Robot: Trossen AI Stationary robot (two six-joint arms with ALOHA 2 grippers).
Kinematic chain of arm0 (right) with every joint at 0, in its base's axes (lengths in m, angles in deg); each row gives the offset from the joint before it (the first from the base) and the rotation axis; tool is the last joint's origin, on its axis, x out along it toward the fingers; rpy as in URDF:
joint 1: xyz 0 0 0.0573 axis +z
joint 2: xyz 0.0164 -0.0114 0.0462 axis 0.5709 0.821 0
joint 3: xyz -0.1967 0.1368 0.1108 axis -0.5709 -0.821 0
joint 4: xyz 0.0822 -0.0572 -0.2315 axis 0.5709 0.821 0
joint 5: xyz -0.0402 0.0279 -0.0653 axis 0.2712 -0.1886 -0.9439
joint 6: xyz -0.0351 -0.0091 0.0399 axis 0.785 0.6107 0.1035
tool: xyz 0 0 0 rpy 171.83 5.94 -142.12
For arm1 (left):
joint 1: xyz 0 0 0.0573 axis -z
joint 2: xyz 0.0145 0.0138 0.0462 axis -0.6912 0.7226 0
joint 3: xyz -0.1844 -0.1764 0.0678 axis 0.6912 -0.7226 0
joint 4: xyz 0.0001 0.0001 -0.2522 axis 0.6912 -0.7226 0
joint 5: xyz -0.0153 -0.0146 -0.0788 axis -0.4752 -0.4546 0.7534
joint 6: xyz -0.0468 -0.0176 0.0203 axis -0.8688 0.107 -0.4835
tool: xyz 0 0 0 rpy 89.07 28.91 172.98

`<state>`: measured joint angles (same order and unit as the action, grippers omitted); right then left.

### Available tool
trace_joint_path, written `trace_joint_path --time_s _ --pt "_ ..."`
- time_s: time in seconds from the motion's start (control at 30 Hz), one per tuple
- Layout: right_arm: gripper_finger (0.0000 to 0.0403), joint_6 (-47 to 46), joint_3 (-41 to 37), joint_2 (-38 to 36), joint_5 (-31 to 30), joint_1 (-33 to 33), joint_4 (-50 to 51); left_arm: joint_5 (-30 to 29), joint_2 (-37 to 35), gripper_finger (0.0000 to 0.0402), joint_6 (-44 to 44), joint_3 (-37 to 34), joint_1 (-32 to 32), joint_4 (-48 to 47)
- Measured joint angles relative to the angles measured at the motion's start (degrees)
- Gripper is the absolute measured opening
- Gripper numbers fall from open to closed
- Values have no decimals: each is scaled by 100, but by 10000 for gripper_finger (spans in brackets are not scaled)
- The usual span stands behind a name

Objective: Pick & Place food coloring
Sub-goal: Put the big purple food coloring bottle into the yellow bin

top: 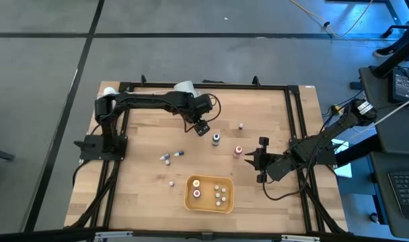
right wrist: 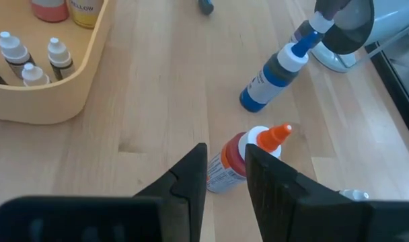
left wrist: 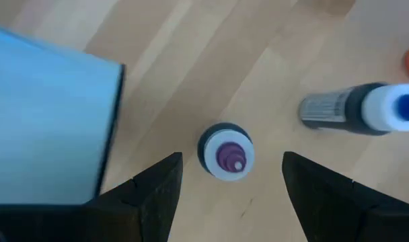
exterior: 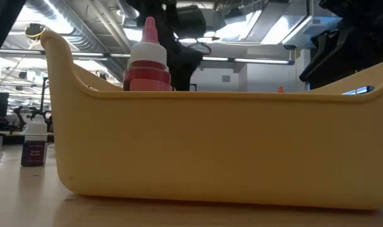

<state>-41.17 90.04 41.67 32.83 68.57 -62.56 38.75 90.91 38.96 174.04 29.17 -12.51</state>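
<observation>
Food coloring bottles lie scattered over the wooden table point(top: 144, 181) in the high view: several stand in the yellow tray point(top: 226, 202) near the front edge, two lie on their sides point(top: 172, 156) left of centre, one small one point(top: 171, 183) stands just left of the tray, and a blue-bodied bottle point(top: 216, 139), an orange-capped bottle point(top: 238, 152) and a small whitish one point(top: 241, 126) stand toward the middle. The left gripper point(top: 203, 127) hangs just beside the blue-bodied bottle; the right gripper point(top: 260, 159) sits near the orange-capped bottle, not touching it.

From the low view, the tray wall point(exterior: 229, 151) fills the picture, with a red-capped bottle point(exterior: 147, 63) rising above its rim and a dark purple-labelled bottle point(exterior: 34, 146) standing on the table to its left.

Seen by the left wrist, the fingers point(left wrist: 157, 191) stand wide apart on either side of a purple-tipped bottle point(left wrist: 226, 152) viewed from above, without touching it; a blue-capped bottle point(left wrist: 356, 109) stands nearby.

Seen by the right wrist, the fingers point(right wrist: 184, 181) are narrow and hold nothing; the orange-capped bottle point(right wrist: 248, 158) stands just ahead of them, the blue bottle point(right wrist: 272, 77) farther on, and white-capped bottles point(right wrist: 29, 60) stand in the tray.
</observation>
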Motion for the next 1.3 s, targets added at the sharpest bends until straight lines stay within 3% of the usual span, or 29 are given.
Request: trace_joint_path --time_s 0.57,1.3 --pt "104 2 0 0 2 2 25 -114 572 243 155 -2 0 312" --pt "104 11 0 0 2 2 37 -67 563 182 162 118 -16 4"
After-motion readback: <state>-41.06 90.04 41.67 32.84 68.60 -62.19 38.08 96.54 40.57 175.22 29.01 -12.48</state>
